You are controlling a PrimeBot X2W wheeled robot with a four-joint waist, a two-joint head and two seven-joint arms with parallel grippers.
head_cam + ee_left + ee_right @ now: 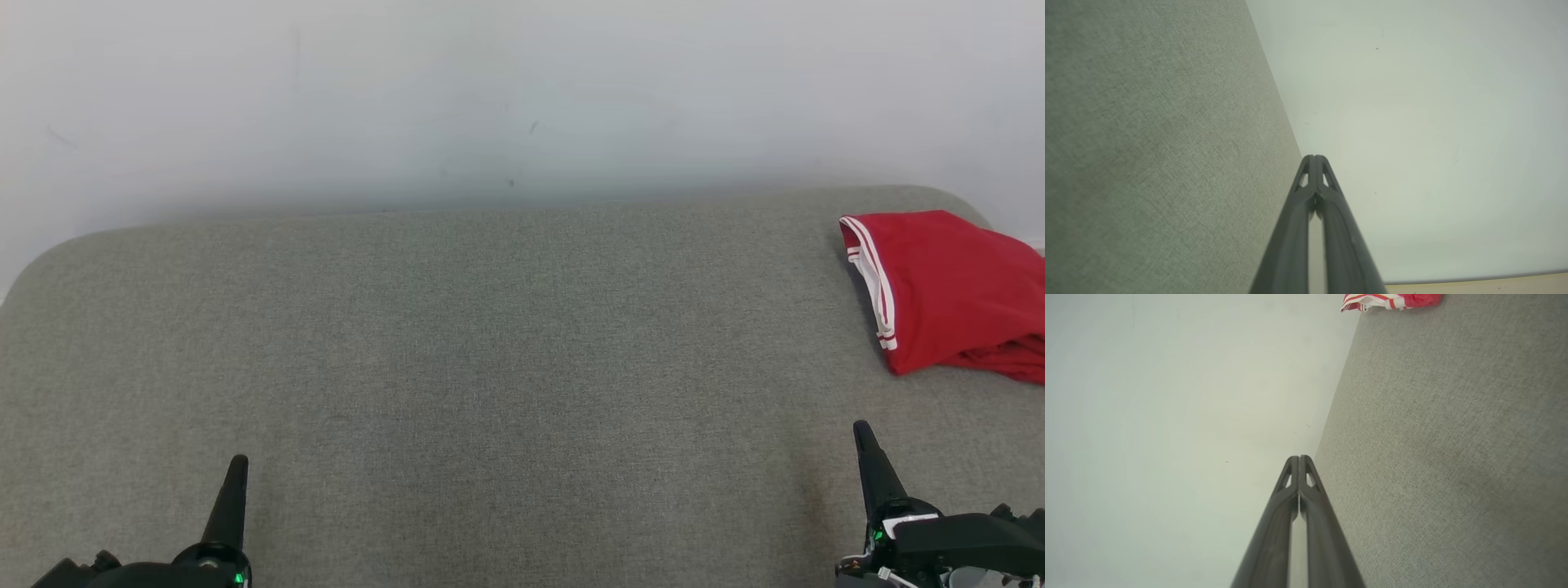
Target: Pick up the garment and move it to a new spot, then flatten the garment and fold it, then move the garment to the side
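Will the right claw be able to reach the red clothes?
Probably yes: the red clothes lie just ahead of the shut right claw, with only grey cushion between them and nothing blocking the way.

In my head view the fabric-covered surface (pixel 490 367) spreads across the lower two thirds of the frame, with the wall (pixel 490 98) behind it along the top. The garment (pixel 947 294) lies on that surface at the right edge of the frame, near the far right corner, and the frame edge cuts part of it off. My left gripper (pixel 237 469) rises at the lower left and my right gripper (pixel 864 437) at the lower right, both over the near part of the surface and well apart. The garment sits above the right gripper in the frame, apart from it. In my right wrist view the surface takes the right half, the wall the left, and the garment lies at the top edge.
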